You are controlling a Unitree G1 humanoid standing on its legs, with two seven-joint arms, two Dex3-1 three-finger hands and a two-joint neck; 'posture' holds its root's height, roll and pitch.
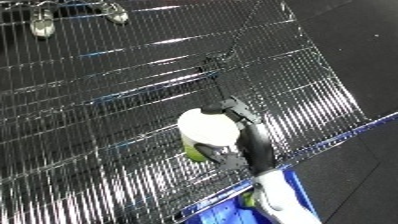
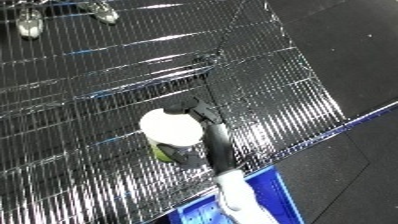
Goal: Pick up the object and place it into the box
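One hand (image 1: 233, 131) curls around a white-lidded object (image 1: 209, 125) above the wire cart (image 1: 107, 90); its greenish body is mostly hidden.

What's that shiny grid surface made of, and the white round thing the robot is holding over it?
The grid surface looks like bare metal wire: thin crossing rods with bright glints. The white round thing looks like smooth matte plastic, perhaps a lid or container with a yellow-green part beneath it; I can't say for sure. The right hand appears curled round it. The blue bin below looks like glossy plastic.
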